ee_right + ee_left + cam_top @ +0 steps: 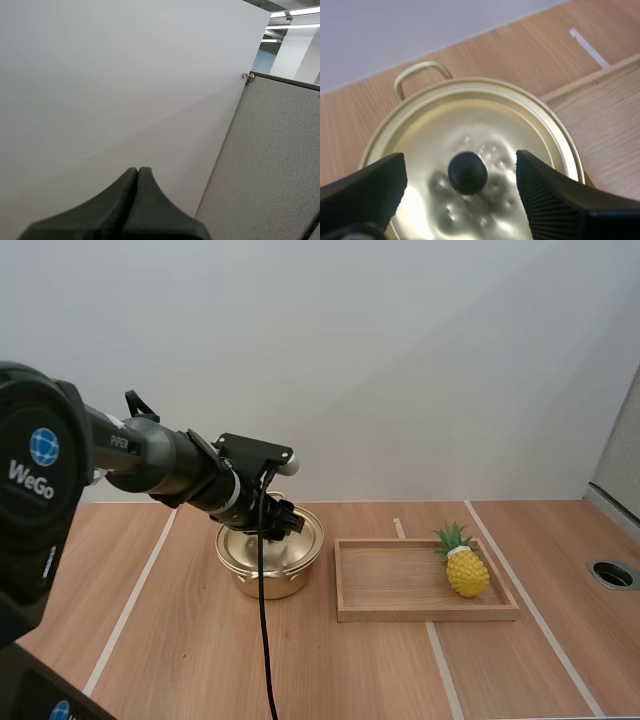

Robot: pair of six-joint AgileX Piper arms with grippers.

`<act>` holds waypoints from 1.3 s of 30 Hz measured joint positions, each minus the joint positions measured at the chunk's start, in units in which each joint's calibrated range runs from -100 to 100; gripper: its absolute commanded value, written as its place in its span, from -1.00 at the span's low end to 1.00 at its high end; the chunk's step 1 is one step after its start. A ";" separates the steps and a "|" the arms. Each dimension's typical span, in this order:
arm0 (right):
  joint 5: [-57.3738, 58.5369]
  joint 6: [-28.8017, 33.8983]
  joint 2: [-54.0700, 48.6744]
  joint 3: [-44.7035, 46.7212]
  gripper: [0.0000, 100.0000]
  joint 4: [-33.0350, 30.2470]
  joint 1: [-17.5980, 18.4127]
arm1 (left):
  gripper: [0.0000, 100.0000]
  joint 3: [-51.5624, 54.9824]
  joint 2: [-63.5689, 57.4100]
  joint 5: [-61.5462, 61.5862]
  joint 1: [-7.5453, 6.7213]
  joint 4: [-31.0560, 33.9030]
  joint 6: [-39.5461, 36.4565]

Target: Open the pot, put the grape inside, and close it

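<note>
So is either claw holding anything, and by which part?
Nothing is held. The left gripper stands open astride the black knob on the lid, not touching it; the right gripper is shut empty.

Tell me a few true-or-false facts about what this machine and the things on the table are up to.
1. The lid sits on the pot. True.
2. The left claw is clamped tight on the lid's knob. False: its fingers stand open, one on each side of the knob.
3. A bunch of grapes lies in the wooden tray. False: what lies in it is a pineapple.
4. The right claw is shut and holds nothing. True.
5. The pot stands inside the wooden tray. False: it stands on the table, beside the tray.
</note>
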 measured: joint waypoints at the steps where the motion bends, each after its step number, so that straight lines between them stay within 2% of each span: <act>1: 0.00 0.00 0.00 0.00 -1.00 0.00 0.00 | 1.00 -0.99 -1.04 -0.94 0.00 0.00 0.00; 10: 0.00 0.00 0.00 0.00 -1.00 0.00 0.00 | 1.00 -16.92 -10.20 -4.65 0.00 0.00 0.00; 11: 0.00 0.00 0.00 0.00 -1.00 0.00 0.00 | 0.88 -19.12 -11.00 -4.65 0.00 0.00 0.00; 12: 0.00 0.00 0.00 0.00 -1.00 0.00 0.00 | 0.61 -21.19 -12.10 -4.65 0.00 0.00 0.00; 14: 0.00 0.00 0.00 0.00 -1.00 0.00 0.00 | -0.16 -23.12 -13.02 -5.21 0.00 0.00 0.00; 15: 0.00 0.00 0.00 0.00 -1.00 0.00 0.00 | -0.38 -23.82 -13.36 -5.34 0.00 0.00 0.00; 16: 0.00 0.00 0.00 0.00 -1.00 0.14 0.00 | -0.75 -24.92 -13.72 -5.67 0.00 0.00 0.00; 17: 0.00 0.00 0.00 0.00 -1.00 0.26 0.00 | -1.00 -25.58 -14.17 -6.04 0.00 0.00 0.00; 23: -0.85 0.00 0.00 0.00 -1.00 3.27 0.00 | -1.00 -31.66 -18.94 -12.65 0.00 -0.13 -0.64; 28: -9.54 0.00 0.00 0.00 -1.00 5.86 0.00 | -1.00 -33.08 -26.13 -19.42 0.00 -0.13 -1.18; 33: -14.84 0.00 0.00 0.00 -1.00 9.08 0.00 | -1.00 -33.08 -34.87 -31.81 0.00 -0.38 -7.37; 39: -20.12 0.00 -0.96 0.00 -1.00 12.35 0.00 | -1.00 -33.34 -43.27 -36.19 0.00 -0.61 -9.30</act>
